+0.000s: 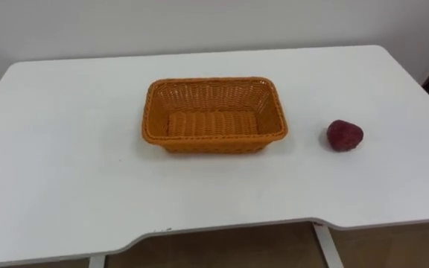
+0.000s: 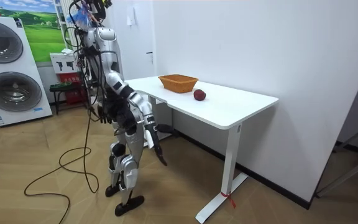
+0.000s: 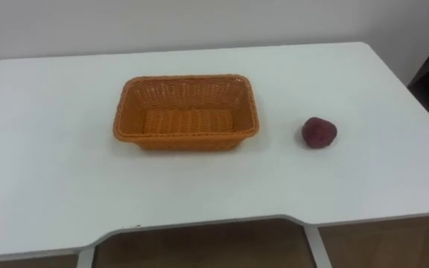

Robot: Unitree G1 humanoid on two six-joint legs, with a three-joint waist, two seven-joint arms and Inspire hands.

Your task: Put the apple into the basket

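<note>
A dark red apple [image 1: 345,135] lies on the white table [image 1: 65,171], to the right of an orange wicker basket [image 1: 213,113] that stands empty near the table's middle. Apple [image 2: 199,94] and basket [image 2: 178,82] are a short gap apart. In the room view I stand at the table's long edge, facing it, with both arms hanging below the tabletop. My right hand [image 2: 160,153] hangs by my thigh on the camera's side, its fingers straight and holding nothing. My left hand [image 2: 106,114] is low on the far side of my body.
The table's front edge [image 3: 199,223] has a shallow cut-out in the middle. A wall runs behind the table. A twin-drum washing machine stands behind me at the room view's left, with open wooden floor between.
</note>
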